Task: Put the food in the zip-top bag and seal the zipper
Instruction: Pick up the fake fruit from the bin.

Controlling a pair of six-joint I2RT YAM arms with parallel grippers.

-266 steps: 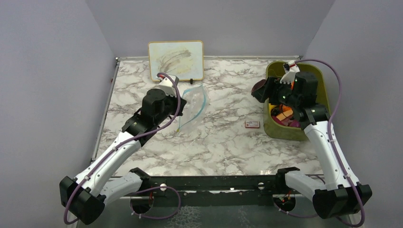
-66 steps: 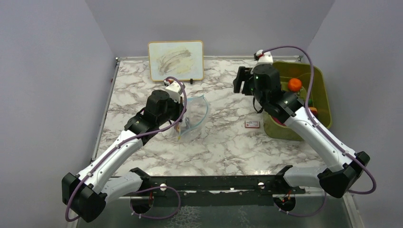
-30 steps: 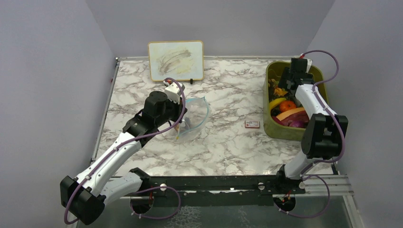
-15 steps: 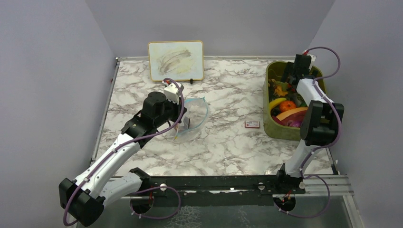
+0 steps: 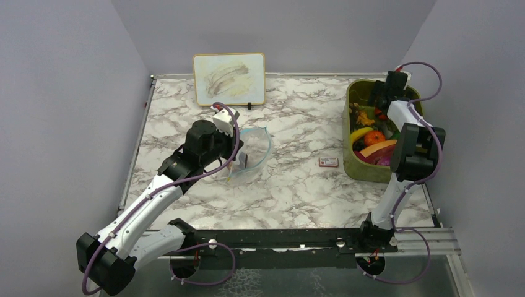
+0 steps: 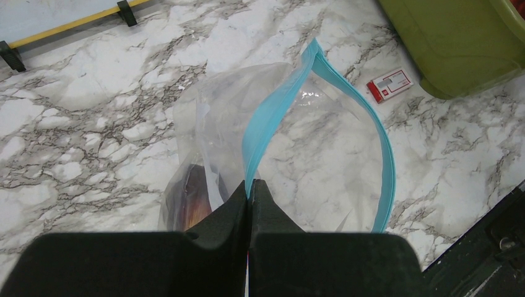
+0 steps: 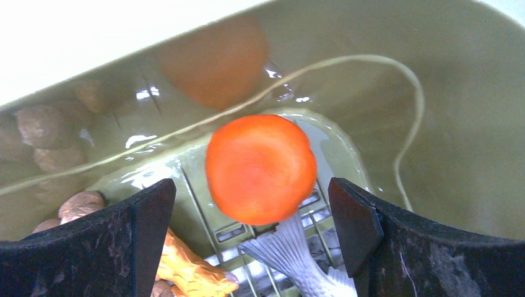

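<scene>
The zip-top bag is clear, its zipper light-blue, the bin olive-green, the table white veined grey.

The card lies between the zip-top bag on its left and the bin holding food.

2 white arms with black joints and purple cables.

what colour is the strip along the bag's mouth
The zipper is light blue, clearest in the left wrist view.
</scene>
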